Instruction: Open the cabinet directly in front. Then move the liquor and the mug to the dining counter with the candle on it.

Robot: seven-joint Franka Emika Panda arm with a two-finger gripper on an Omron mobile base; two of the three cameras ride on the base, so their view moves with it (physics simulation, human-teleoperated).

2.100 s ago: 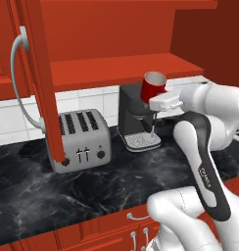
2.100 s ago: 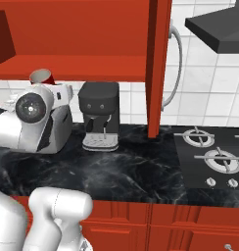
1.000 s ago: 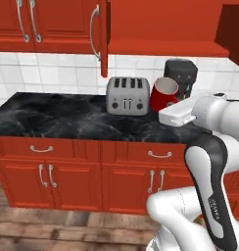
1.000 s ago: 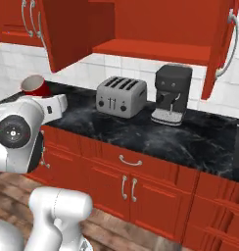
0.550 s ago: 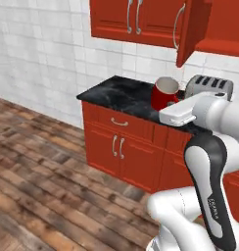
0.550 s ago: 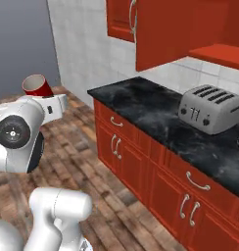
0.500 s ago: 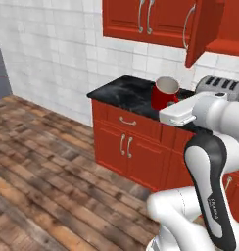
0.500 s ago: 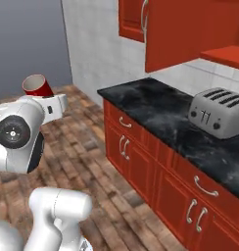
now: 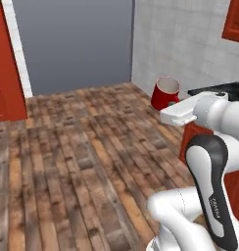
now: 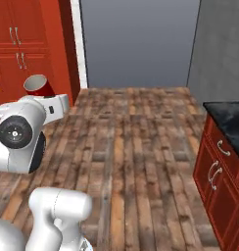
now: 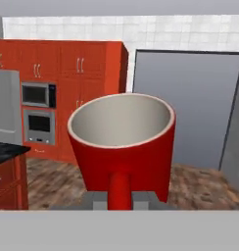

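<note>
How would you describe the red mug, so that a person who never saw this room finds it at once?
Find the white robot arm over the brown wooden plank floor. At its end, the gripper is shut on a glossy red cylindrical mug with a pale inside. No other loose red object is nearby.

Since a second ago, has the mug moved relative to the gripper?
No. The mug sits in the gripper as before, above the white hand; the base turned, so only the background changed.

Only lettering: small pale vertical mark on the dark forearm cover (image 9: 214,208) of the arm in left base view, prob. a brand name, too small/blurry to read; nothing else legible anywhere.
</note>
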